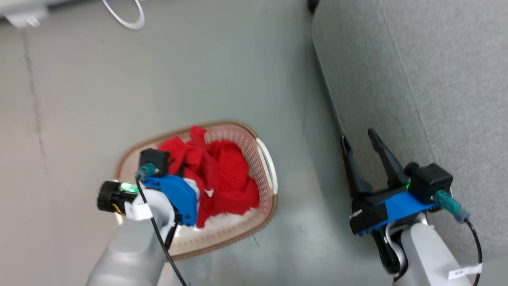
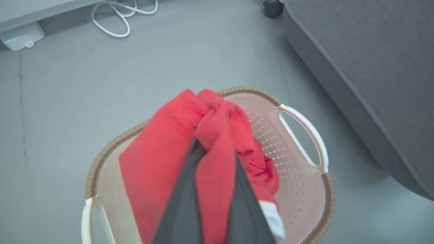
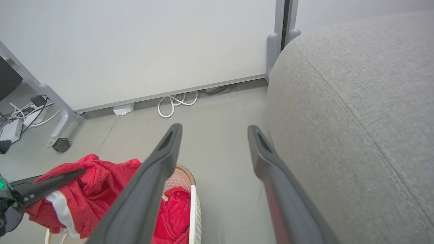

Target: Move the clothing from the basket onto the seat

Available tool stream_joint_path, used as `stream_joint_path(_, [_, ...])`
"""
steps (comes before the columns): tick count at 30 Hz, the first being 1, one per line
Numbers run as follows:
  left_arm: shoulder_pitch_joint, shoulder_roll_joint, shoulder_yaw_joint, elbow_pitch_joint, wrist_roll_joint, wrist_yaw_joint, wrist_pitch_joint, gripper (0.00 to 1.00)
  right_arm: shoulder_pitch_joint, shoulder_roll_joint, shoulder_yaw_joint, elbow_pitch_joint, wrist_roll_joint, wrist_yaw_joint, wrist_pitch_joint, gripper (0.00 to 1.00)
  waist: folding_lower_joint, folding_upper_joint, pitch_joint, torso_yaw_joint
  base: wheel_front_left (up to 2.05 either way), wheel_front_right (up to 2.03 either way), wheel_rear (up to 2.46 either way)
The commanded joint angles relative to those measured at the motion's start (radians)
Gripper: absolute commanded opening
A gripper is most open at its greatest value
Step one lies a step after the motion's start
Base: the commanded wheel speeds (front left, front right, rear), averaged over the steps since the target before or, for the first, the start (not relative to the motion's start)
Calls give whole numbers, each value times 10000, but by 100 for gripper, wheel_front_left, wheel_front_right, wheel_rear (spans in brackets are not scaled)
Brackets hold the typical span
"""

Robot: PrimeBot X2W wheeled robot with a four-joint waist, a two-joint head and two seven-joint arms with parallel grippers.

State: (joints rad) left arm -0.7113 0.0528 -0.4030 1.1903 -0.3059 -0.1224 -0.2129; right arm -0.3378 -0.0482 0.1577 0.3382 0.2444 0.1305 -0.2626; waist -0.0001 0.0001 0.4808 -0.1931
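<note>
The left tool point(image 2: 202, 144) is clenched on a fold of the red clothing point(image 2: 159, 156), holding it above the basket point(image 2: 298, 193); the rest lies bunched inside. The right tool point(image 1: 359, 137) hangs released and empty beside the seat point(image 1: 436, 79).

red clothing point(image 1: 222, 174), cream basket point(image 1: 262, 174), grey seat point(image 1: 416, 71).

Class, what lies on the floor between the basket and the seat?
Nothing: in the left wrist view, the floor between basket and seat is bare.
</note>
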Motion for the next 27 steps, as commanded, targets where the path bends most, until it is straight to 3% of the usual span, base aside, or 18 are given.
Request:
stream_joint_path(1, [133, -34, -131, -141, -124, -39, -43, 0, 153, -40, -31, 58, -37, 5, -35, 100, 1, -1, -976, 467, 0, 0, 0])
stream_joint_path(13, [671, -25, -2775, -2367, -2027, -81, -117, 0, 1204, -37, -227, 520, -188, 5, 146, 100, 1, -1, -3202, 1109, 0, 0, 0])
stream_joint_path(27, [-264, -23, -4702, -4043, -3466, 12, -206, 0, 2028, -37, -270, 349, -35, 5, 507, 100, 1, -1, -4696, 1710, 0, 0, 0])
